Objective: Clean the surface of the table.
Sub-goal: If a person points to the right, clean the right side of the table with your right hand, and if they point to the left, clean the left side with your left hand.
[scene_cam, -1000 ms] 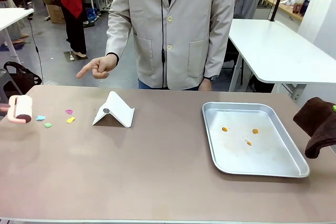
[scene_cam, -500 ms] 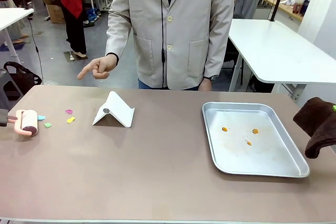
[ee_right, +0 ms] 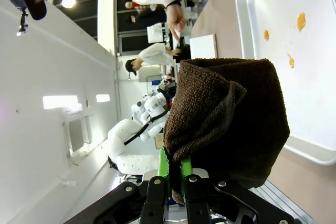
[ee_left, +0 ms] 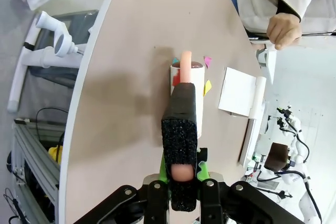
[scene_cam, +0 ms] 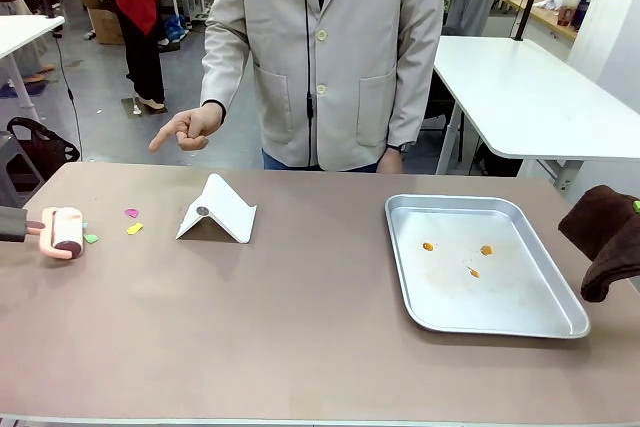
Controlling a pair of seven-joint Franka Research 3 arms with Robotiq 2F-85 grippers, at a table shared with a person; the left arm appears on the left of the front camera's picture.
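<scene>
Taupe table (scene_cam: 300, 347): a matte brownish top with a thin pale edge. It fills the lower half of the front view from side to side.
Left gripper (ee_left: 182, 174): at the bottom centre of the left wrist view. Its green-padded fingers (ee_left: 202, 167) are clamped on the black foam handle of a lint roller.
Right gripper (ee_right: 175, 174): at the bottom of the right wrist view. Its jaws are pressed together on a fold of brown cloth.
Lint roller (scene_cam: 62, 230): a pink frame with a pale roll, at the far left of the front view. It sits low at the table's left end, and contact with the top cannot be told.
Brown cloth (scene_cam: 605, 237): hangs bunched at the right edge of the front view, near the tray but apart from it.
Metal tray (scene_cam: 520, 297): shiny and rectangular, lying flat on the right half of the table. Three small orange bits (scene_cam: 486, 249) lie inside it.
Paper scraps (scene_cam: 134, 229): pink, yellow and green bits on the table, just right of the roller.
White folded stand (scene_cam: 220, 212): a tent shape on the table, left of centre.
Person's hand (scene_cam: 190, 129): upper left of centre, beyond the table's far edge. The index finger is stretched out, pointing left and down, with the other fingers curled in. It holds nothing and touches nothing.
Person (scene_cam: 330, 47): in a pale buttoned jacket, standing at the far side of the table.
</scene>
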